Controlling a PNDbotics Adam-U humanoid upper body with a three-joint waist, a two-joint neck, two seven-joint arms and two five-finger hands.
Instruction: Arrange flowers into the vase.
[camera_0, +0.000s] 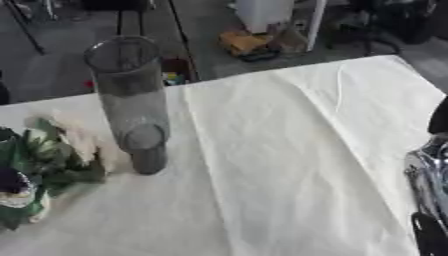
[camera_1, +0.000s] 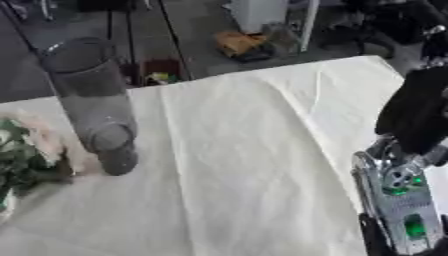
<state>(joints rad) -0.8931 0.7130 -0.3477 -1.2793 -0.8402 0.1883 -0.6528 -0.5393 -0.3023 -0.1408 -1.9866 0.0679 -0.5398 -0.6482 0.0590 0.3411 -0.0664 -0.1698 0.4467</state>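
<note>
On bench left side, clear glass vase stands empty; flowers lie just beside it. Right arm at right edge, fingers unseen, cannot tell. Left hand partly in view. Picking a stem likely comes next.

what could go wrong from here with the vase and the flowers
The tall clear vase is narrow and stands upright on a creased white cloth, so a nudge while feeding stems in might tip it. The flowers lie right beside its base, so lifting them could brush it. The right arm hangs at the table's right edge and might drag the cloth.
</note>
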